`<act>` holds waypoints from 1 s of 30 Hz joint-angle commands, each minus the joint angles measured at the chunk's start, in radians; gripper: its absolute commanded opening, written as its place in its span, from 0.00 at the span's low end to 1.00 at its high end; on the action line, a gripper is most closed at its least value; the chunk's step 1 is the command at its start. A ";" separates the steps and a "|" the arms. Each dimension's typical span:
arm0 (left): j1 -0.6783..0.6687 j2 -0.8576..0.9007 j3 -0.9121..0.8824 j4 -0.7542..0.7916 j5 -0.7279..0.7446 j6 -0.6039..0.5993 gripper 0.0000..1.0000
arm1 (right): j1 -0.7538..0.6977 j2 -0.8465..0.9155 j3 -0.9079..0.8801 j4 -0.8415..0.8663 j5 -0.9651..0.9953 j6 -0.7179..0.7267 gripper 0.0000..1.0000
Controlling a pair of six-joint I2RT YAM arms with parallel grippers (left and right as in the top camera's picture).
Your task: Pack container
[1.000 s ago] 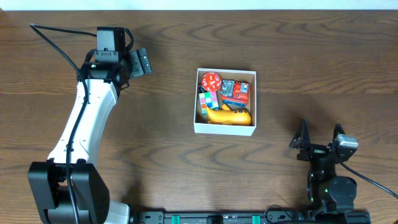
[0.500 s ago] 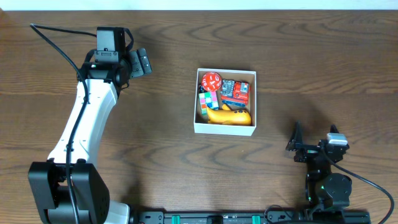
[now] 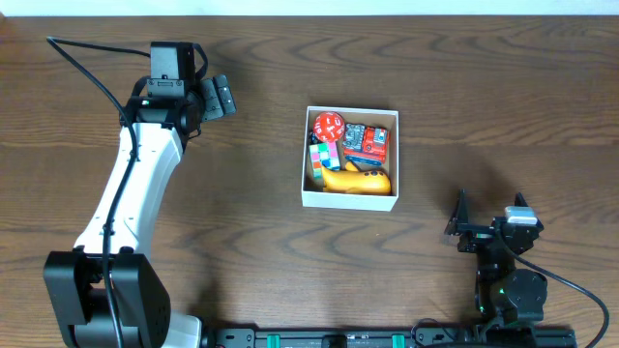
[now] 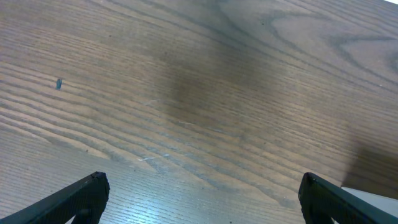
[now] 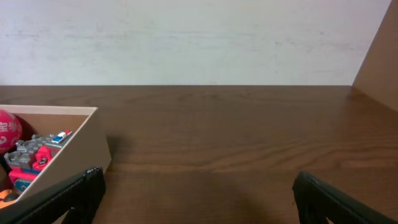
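Container (image 3: 348, 200) sits between splayed left pincer (image 3: 219, 96), right pincer (image 3: 491, 213).

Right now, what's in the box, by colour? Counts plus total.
Red ball: 1
Red-grey-blue toy: 1
Multicoloured block: 1
Yellow toy: 1
Total: 4 that I can tell apart, all inside the container

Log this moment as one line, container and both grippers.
container: toys inside | left gripper: open, empty, over table, apart from container | right gripper: open, empty, apart from container
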State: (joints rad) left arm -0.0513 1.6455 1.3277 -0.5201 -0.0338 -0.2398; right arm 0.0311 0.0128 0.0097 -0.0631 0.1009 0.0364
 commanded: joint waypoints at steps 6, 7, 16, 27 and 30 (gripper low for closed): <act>0.002 -0.007 0.013 -0.002 -0.012 -0.006 0.98 | -0.008 -0.007 -0.005 -0.001 -0.008 -0.019 0.99; 0.002 -0.007 0.013 -0.002 -0.012 -0.006 0.98 | -0.008 -0.007 -0.005 -0.001 -0.008 -0.019 0.99; 0.002 -0.007 0.013 -0.002 -0.012 -0.006 0.98 | -0.008 -0.007 -0.005 -0.001 -0.008 -0.019 0.99; -0.031 -0.137 0.013 -0.029 -0.012 -0.006 0.98 | -0.008 -0.007 -0.005 -0.001 -0.008 -0.019 0.99; -0.049 -0.277 0.013 -0.048 -0.012 -0.006 0.98 | -0.008 -0.007 -0.005 -0.001 -0.008 -0.019 0.99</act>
State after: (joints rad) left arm -0.0837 1.5208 1.3273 -0.5648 -0.0334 -0.2394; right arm 0.0311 0.0128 0.0097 -0.0628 0.1009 0.0357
